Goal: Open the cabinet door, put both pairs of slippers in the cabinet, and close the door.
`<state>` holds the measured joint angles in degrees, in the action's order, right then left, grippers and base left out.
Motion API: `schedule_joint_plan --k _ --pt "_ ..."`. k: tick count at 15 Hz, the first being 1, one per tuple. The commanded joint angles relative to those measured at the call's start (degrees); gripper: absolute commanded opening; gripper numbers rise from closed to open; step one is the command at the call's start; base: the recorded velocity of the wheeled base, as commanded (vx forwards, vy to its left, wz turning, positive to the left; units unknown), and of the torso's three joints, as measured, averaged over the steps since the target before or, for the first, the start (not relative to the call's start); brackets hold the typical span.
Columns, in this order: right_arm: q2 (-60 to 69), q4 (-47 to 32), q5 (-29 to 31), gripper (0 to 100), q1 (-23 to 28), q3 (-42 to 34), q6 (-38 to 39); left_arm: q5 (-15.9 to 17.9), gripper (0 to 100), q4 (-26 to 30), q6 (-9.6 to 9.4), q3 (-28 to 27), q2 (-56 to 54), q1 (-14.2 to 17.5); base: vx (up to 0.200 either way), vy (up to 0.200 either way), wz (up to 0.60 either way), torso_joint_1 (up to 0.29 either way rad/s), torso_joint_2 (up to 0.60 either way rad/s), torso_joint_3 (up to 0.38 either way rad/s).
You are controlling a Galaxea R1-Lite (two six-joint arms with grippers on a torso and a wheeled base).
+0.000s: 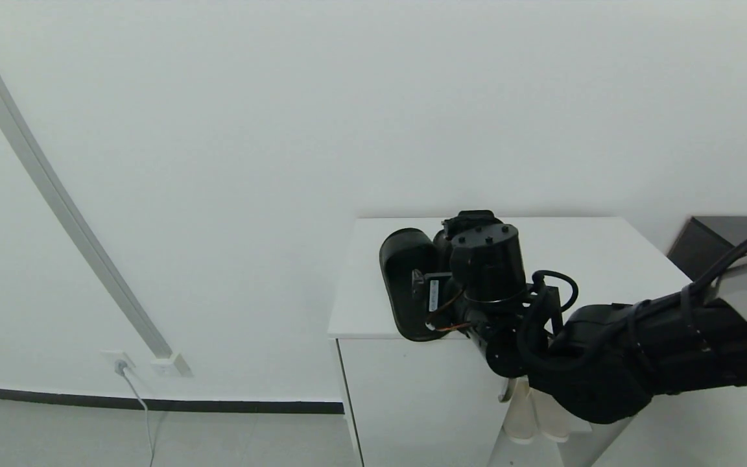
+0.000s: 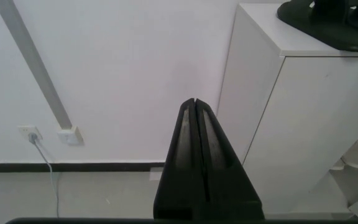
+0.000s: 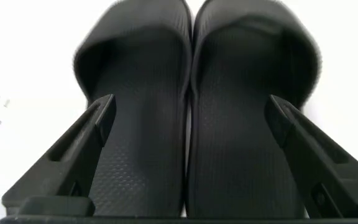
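Note:
A pair of black slippers (image 3: 191, 155) stands side by side between the fingers (image 3: 79, 155) of my right gripper (image 3: 191, 102), which is open around it. In the head view the black slippers (image 1: 404, 285) are on the front left of the white cabinet's top (image 1: 607, 259). A pair of white slippers (image 1: 532, 415) shows below my right arm, at the cabinet's opening. My left gripper (image 2: 196, 109) is shut with nothing in it, low and to the left of the cabinet (image 2: 303, 124).
A wall socket with a cable (image 1: 118, 364) and a slanted white conduit (image 1: 56, 194) are on the wall to the left. A dark object (image 1: 717, 240) stands right of the cabinet. Bare floor (image 1: 56, 434) lies to the cabinet's left.

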<state>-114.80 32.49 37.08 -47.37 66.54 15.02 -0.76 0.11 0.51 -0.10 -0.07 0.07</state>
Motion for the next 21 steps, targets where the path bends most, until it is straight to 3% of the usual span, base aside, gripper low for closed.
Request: schedule_joint_plan --k 1,5,17,18,21 --pt "-1.9 0.6 0.0 100 0.7 0.3 -0.7 0.0 0 0.0 0.02 0.0 0.1 0.0 0.0 0.0 0.0 0.0 0.0 0.0" --pt "-6.1 5.3 -0.5 100 2.9 3.0 -4.6 0.0 0 0.0 0.1 0.0 0.1 0.0 0.0 0.0 0.0 0.0 0.0 0.0" --pt "-15.2 5.0 -1.7 100 5.9 16.3 -7.9 -0.2 0 0.0 0.45 0.0 0.1 0.0 0.0 0.0 0.0 0.0 0.0 0.0" --pt "-15.2 5.1 -1.7 0 6.0 16.4 -8.0 -0.2 0 0.0 0.45 0.0 0.1 0.0 0.0 0.0 0.0 0.0 0.0 0.0" --pt "-15.2 5.1 -1.7 0 6.0 16.4 -8.1 -0.2 0 0.0 0.45 0.0 0.1 0.0 0.0 0.0 0.0 0.0 0.0 0.0"
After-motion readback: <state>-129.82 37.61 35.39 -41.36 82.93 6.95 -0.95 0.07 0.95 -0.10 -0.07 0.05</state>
